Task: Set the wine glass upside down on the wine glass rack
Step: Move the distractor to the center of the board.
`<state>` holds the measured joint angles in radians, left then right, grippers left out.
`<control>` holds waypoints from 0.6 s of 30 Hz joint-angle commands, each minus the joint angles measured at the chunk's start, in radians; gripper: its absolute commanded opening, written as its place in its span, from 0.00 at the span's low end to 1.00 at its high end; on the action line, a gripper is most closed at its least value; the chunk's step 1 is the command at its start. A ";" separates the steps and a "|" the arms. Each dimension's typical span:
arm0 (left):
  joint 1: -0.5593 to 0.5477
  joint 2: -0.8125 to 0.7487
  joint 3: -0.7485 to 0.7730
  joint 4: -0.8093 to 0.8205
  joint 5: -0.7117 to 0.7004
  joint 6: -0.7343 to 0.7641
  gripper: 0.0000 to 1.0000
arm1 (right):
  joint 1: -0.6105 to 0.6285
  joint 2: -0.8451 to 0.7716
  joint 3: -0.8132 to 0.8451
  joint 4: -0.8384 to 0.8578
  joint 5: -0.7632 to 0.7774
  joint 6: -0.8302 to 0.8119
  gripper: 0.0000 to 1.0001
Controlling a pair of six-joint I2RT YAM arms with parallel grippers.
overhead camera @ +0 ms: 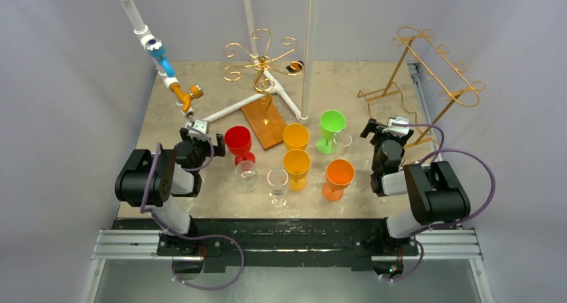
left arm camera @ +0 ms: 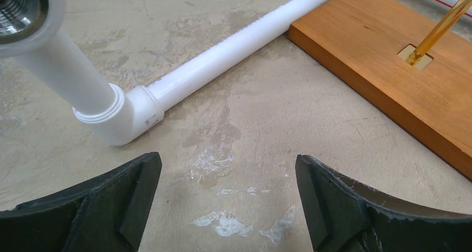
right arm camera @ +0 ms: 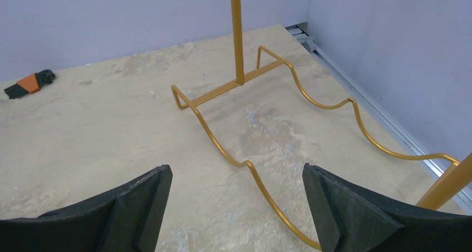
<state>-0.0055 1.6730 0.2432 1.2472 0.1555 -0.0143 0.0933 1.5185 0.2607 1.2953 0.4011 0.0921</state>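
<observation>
Wine glasses (overhead camera: 296, 162) upright in front of wooden board (overhead camera: 263, 122), mottled beige tabletop (overhead camera: 354, 75), lilac walls (overhead camera: 67, 49), left end effector (left arm camera: 228, 168) and right end effector (right arm camera: 236, 177) released, empty

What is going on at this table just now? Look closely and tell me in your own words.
Nothing is being handled yet. Both arms sit at the near side, the left fingers and the right fingers spread open and empty. Upright glasses stand mid-table: a red glass, a green glass, orange glasses and clear glasses. The right gold rack and the centre rack on its wooden base hold none, so hanging has not begun.
</observation>
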 commanded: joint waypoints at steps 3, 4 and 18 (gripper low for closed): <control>0.006 -0.010 0.018 0.055 0.004 0.010 1.00 | 0.005 -0.091 0.092 -0.166 0.048 0.001 0.99; 0.006 -0.016 0.013 0.062 0.019 0.010 1.00 | 0.007 -0.131 0.151 -0.312 0.064 0.014 0.99; 0.063 -0.448 0.460 -1.221 0.193 0.150 1.00 | 0.020 -0.542 0.452 -1.209 -0.157 0.399 0.98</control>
<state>0.0669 1.3266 0.5835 0.3782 0.2699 0.0383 0.0841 1.0603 0.6285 0.4019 0.2977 0.4385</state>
